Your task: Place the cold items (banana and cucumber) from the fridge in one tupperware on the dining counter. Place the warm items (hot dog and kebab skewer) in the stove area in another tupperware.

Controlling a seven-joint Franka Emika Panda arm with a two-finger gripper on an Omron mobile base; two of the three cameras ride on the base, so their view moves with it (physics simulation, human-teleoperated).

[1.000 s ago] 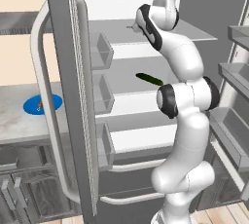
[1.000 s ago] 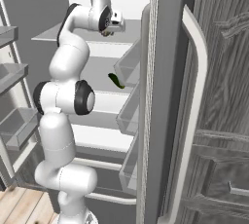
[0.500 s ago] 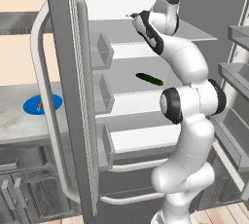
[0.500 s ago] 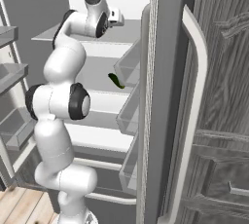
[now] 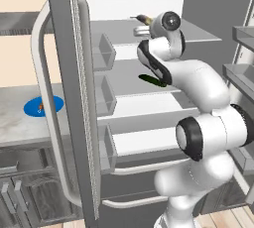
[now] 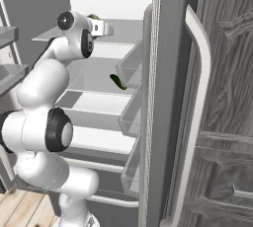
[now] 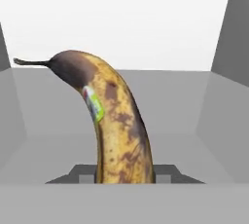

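The arm reaches high into the open fridge [image 5: 149,4], its pincer [image 7: 124,177] up at the top shelf [image 5: 198,32]. From the hand view the banana [image 7: 109,121] rises straight out from between the two dark fingertips [image 7: 80,173], which sit close against its sides at the near end, so the pincer is closed on the banana. The fruit is brown-spotted with a small sticker, and it curves away from the pincer with its dark stem end pointing off to the left of that view, toward the white back wall. In the left base view the banana's tip pokes out just beyond the wrist. One shelf lower the cucumber [image 5: 151,80] lies well apart from the pincer. A blue plate [image 5: 43,106] sits on the worktop [image 5: 20,123] beside the fridge door [image 5: 74,98].
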